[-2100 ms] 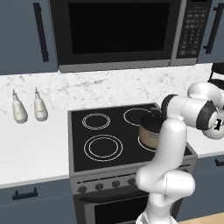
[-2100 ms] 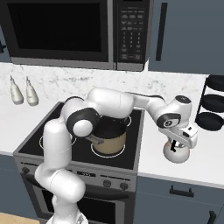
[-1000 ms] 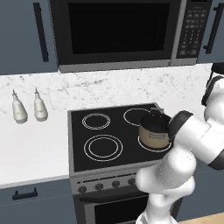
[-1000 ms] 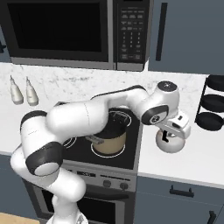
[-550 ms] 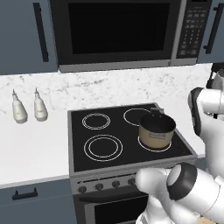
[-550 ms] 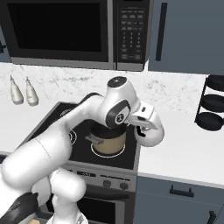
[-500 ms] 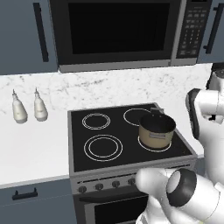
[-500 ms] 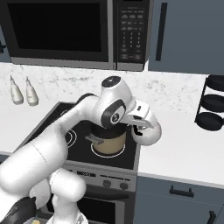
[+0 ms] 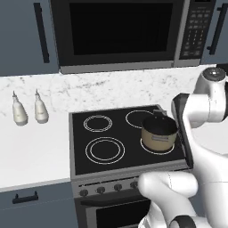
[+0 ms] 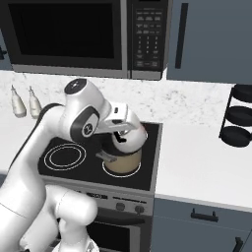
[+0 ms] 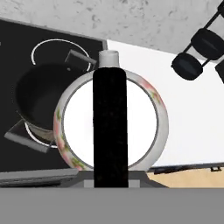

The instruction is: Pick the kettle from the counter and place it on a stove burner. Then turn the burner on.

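Claw [image 10: 119, 132] clenched on black arched handle of kettle [image 10: 129, 140], carried in the air above tan pot [image 10: 120, 161] at right front of black cooktop [image 10: 78, 147]. From hand camera: kettle [image 11: 110, 127] dead centre, spout at 12 o'clock, pot [image 11: 37, 103] at 9 o'clock, white desk [image 11: 192, 122] at 3 o'clock. Large double-ring burner [image 9: 107, 150] at 9 o'clock of pot [image 9: 159, 132], bare. Two bottles [image 9: 29, 108] on desk at far 9 o'clock.
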{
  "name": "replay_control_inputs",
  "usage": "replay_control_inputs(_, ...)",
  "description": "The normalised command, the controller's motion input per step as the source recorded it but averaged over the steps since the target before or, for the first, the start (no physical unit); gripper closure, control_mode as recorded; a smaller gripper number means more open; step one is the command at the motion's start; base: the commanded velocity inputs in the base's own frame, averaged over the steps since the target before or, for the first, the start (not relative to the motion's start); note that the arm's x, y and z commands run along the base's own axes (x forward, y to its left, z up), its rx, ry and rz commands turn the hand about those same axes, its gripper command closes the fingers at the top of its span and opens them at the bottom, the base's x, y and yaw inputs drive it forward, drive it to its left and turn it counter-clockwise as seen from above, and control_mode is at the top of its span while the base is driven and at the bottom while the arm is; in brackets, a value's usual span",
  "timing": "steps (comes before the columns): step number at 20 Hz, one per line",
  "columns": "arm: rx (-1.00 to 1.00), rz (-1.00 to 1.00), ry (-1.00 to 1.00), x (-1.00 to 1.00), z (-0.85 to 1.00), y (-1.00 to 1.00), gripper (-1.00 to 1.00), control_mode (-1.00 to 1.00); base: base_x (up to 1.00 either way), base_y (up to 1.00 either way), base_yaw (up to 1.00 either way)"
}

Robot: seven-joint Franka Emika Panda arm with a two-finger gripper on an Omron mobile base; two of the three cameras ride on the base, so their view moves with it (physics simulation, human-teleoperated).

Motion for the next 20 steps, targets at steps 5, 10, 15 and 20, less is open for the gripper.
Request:
replay_control_inputs(5,0.00,0.34,0.11,-0.02,0.30,0.93,1.00,-1.00,0.00,0.00,0.00)
replay_control_inputs(10,0.00,0.36,0.18,0.00,0.10,0.95,1.00,-1.00,0.00,0.00,0.00)
replay_control_inputs(15,0.00,0.38,0.24,0.14,-0.06,1.00,1.00,-1.00,0.00,0.00,0.00)
replay_control_inputs(20,0.00,0.33,0.26,0.25,-0.17,0.90,1.00,-1.00,0.00,0.00,0.00)
